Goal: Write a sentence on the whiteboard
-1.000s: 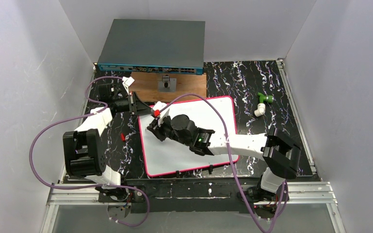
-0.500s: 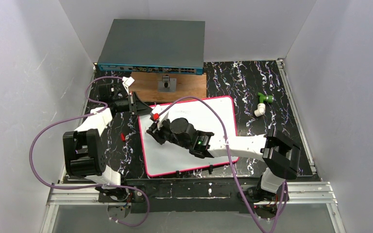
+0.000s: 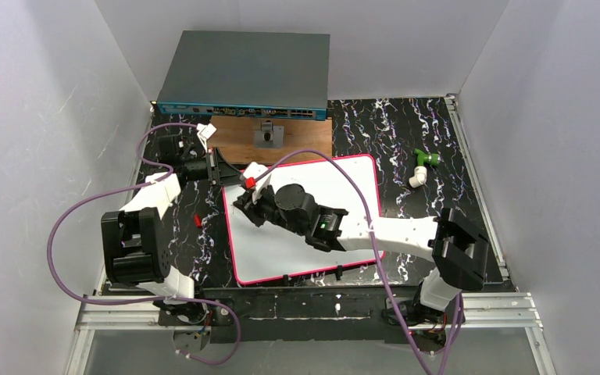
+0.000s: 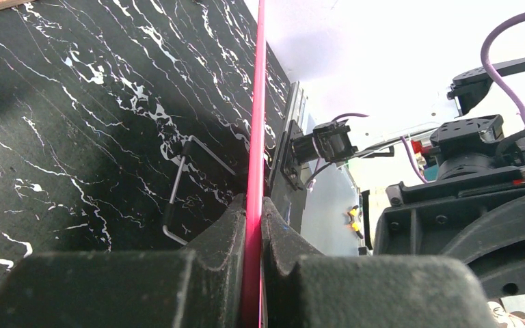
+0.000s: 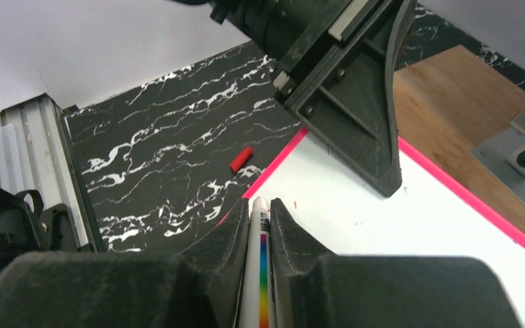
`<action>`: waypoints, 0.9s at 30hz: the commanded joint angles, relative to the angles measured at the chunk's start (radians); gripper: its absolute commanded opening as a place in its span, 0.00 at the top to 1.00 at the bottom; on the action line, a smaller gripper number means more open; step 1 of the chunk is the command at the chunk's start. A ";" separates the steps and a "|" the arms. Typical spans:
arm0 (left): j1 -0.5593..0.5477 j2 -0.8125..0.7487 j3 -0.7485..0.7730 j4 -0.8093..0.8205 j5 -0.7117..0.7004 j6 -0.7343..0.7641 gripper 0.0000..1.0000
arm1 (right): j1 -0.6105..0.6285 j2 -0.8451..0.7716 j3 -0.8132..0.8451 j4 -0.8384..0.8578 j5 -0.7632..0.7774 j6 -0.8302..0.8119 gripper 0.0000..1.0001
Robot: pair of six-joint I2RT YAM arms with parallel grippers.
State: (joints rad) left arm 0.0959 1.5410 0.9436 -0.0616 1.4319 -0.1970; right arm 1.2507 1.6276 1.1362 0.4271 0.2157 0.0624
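From overhead, the large flat white whiteboard with a thin pink-red rim (image 3: 344, 187) stands tilted above the black marbled table (image 3: 437, 133). I see a small red mark on its uncovered surface, so the sentence looks just begun. The left gripper (image 3: 220, 168) sits at the whiteboard's far left corner, the right gripper (image 3: 248, 205) is over its left part, and a small red cap (image 3: 196, 220) lies just off its left edge. In the left wrist view, the jaws are closed tight on the whiteboard's rim. In the right wrist view, the jaws are clamped on a slim white marker (image 5: 258, 273) with its tip near that corner; I cannot tell whether it touches. My worry is that pressing down could make the thin marker slip or twist, and that a stroke could bump the nearby left jaws or drag the whiteboard loose.
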 commanded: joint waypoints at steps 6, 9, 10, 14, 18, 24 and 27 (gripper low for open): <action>-0.024 -0.043 0.024 -0.023 -0.042 0.049 1.00 | -0.003 0.063 0.109 0.021 0.050 -0.036 0.99; -0.025 -0.042 0.026 -0.022 -0.044 0.050 1.00 | -0.005 0.070 0.107 0.022 0.052 -0.028 0.99; -0.025 -0.042 0.025 -0.021 -0.044 0.050 1.00 | -0.005 0.070 0.103 0.023 0.055 -0.025 0.99; -0.025 -0.041 0.027 -0.025 -0.045 0.051 1.00 | -0.005 0.055 0.083 0.027 0.063 -0.019 0.99; -0.025 -0.038 0.030 -0.034 -0.048 0.057 1.00 | -0.005 0.033 0.058 0.037 0.065 -0.019 0.99; -0.025 -0.036 0.034 -0.047 -0.054 0.068 1.00 | -0.005 0.000 0.024 0.041 0.076 -0.026 0.99; -0.025 -0.036 0.035 -0.048 -0.056 0.068 1.00 | -0.005 -0.012 0.002 0.045 0.087 -0.029 0.99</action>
State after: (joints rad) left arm 0.0879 1.5406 0.9585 -0.0879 1.4212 -0.1825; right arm 1.2495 1.6730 1.1603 0.4194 0.2672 0.0456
